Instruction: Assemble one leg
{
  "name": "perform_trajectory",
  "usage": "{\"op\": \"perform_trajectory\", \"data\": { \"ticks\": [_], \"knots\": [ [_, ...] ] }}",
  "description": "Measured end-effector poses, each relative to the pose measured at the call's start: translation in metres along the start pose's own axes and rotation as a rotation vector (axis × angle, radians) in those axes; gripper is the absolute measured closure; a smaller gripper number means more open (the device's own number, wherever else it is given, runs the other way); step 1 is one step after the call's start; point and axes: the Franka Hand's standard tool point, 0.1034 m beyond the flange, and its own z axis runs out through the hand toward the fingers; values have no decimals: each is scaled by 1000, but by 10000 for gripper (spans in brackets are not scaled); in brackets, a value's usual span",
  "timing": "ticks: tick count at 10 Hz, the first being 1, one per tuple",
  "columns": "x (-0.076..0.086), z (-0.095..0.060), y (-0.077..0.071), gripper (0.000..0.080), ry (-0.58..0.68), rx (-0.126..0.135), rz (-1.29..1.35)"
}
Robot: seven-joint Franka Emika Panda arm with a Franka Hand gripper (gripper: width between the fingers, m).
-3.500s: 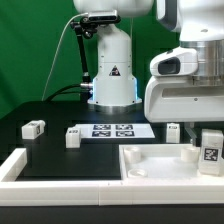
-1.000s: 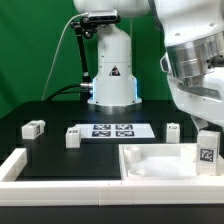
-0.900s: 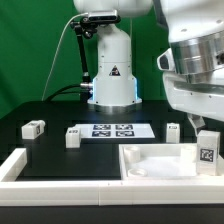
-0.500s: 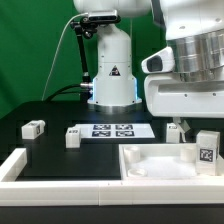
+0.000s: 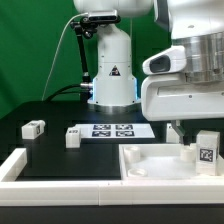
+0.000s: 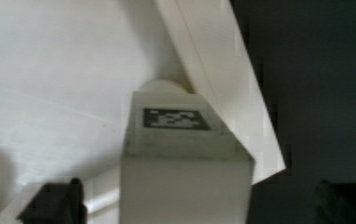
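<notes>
The leg (image 5: 208, 152), a small white block with a black-and-white tag, stands upright on the right corner of the large white panel (image 5: 150, 165). In the wrist view the leg (image 6: 184, 150) lies between my two dark fingertips (image 6: 54, 200), with a gap on each side. My gripper (image 6: 198, 203) is open and straddles the leg without touching it. The panel's flat face (image 6: 50, 80) and raised rim (image 6: 219, 60) show around the leg. In the exterior view the arm's big white hand (image 5: 185, 90) hangs just above the leg and the fingers show below it.
Three more small white legs lie on the black table: one at the exterior view's left (image 5: 33, 128), one beside the marker board (image 5: 72, 136), one behind the panel (image 5: 173, 130). The marker board (image 5: 113, 130) lies mid-table. A white rim (image 5: 15, 165) runs along the front left.
The hand was tilted a second ago and has turned back to level above the leg. The leg and panel have stayed in place.
</notes>
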Motion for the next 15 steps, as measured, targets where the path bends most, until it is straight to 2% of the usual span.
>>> {"op": "perform_trajectory", "data": {
  "ticks": [2,3,9,10,15],
  "knots": [
    [0,0,0,415,0,0,0],
    [1,0,2,495,2,-2,2],
    [3,-1,5,496,2,3,81],
    [4,-1,6,496,3,10,222],
    [3,-1,7,496,3,8,707]
  ]
}}
